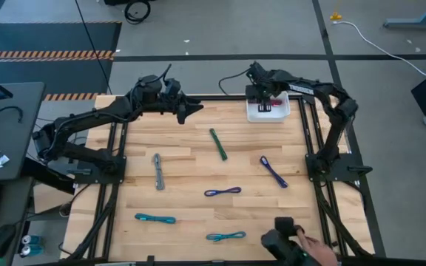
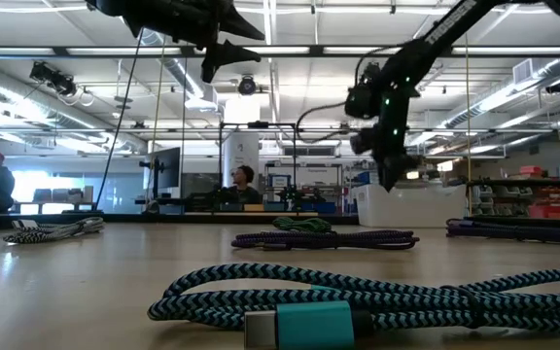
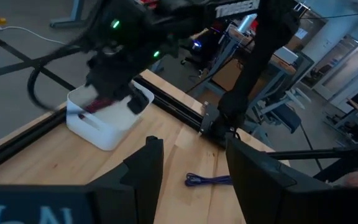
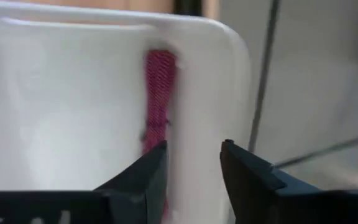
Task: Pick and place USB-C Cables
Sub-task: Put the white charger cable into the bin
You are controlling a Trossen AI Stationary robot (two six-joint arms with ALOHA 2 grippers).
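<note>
Wooden table (image 1: 191,174): right gripper (image 4: 191,165), fingers open and empty, hangs over the white bin (image 1: 267,111) holding a maroon cable (image 4: 157,106). Left gripper (image 1: 191,109), fingers open, waits at 12 o'clock; the green cable (image 1: 218,144), long axis 11-to-5 o'clock, lies nearest, toward 5 o'clock.

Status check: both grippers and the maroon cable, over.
Right gripper over white bin, jaws open, empty. Maroon cable lying in bin. Left gripper raised, open, idle. Six cables on table.

A white bin (image 1: 266,112) sits at the far edge of the wooden table (image 1: 191,166); a person (image 2: 243,179) sits in the room beyond.
</note>
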